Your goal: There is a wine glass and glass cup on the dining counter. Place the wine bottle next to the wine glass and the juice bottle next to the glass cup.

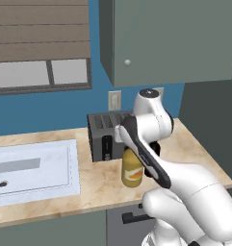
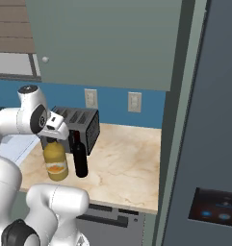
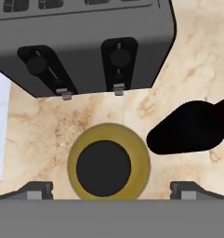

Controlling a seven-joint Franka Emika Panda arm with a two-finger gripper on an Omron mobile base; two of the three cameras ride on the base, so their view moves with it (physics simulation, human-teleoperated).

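The juice bottle (image 2: 56, 163), squat and yellow-orange with a black cap and an orange-banded label, stands upright on the beige marbled surface (image 2: 122, 168), its long axis vertical. Just to its right stands the wine bottle (image 2: 79, 158), slim, near-black and upright. The grey toaster (image 2: 81, 126) sits close behind both, and the hand (image 3: 111, 190) hangs directly above the juice bottle's cap, fingers spread wide apart.

no readable text, juice bottle (image 2: 56, 166) label blurred, fridge panel (image 2: 216, 209) icons illegible
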